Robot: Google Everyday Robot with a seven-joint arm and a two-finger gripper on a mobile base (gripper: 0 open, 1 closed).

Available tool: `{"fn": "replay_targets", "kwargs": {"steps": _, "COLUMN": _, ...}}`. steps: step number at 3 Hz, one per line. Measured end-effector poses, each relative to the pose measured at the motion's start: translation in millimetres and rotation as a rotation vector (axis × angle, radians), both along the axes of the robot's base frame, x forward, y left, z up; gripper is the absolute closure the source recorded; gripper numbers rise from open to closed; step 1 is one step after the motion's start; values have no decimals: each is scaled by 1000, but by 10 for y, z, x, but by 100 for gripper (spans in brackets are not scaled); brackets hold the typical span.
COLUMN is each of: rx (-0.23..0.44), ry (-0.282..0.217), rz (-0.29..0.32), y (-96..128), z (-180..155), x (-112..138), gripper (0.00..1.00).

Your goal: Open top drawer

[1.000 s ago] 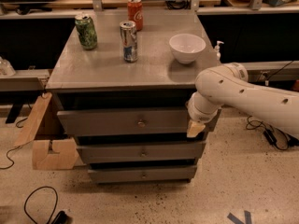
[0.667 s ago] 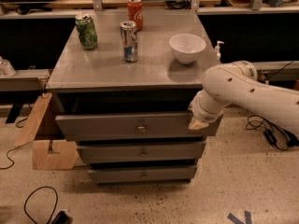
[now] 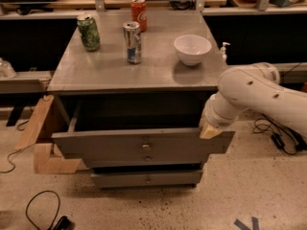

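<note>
The top drawer (image 3: 120, 145) is a wide grey drawer with a small brass knob (image 3: 146, 147). It stands pulled well out from the grey cabinet (image 3: 129, 75), and its dark inside shows. My gripper (image 3: 210, 130) sits at the drawer front's upper right corner, at the end of my white arm (image 3: 254, 92) coming in from the right. Its tan tip touches the top edge of the drawer front. Two shallower grey drawers (image 3: 146, 178) below stay further in.
On the cabinet top stand a green can (image 3: 88, 31), a silver-blue can (image 3: 132, 42), a red can (image 3: 138, 13) and a white bowl (image 3: 192, 49). An open cardboard box lies on the floor at the left. Cables lie on the floor at both sides.
The top drawer has slid further out toward the camera. My gripper has moved with it at its right corner.
</note>
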State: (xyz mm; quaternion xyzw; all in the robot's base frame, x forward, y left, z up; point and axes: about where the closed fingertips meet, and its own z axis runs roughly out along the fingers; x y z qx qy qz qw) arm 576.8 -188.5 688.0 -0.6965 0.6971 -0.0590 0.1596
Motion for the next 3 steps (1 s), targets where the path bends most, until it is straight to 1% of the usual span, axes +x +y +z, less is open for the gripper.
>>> {"fn": "replay_targets", "kwargs": {"steps": 1, "rx": 10, "ry": 9, "rz": -12, "y": -69, "z": 59, "x": -242, "gripper": 100}}
{"fn": "replay_targets", "kwargs": {"steps": 2, "rx": 13, "ry": 14, "rz": -14, "y": -75, "z": 63, "x": -285, "gripper": 85}}
{"fn": "replay_targets", "kwargs": {"steps": 3, "rx": 13, "ry": 15, "rz": -13, "y": -72, "z": 71, "x": -287, "gripper": 54}}
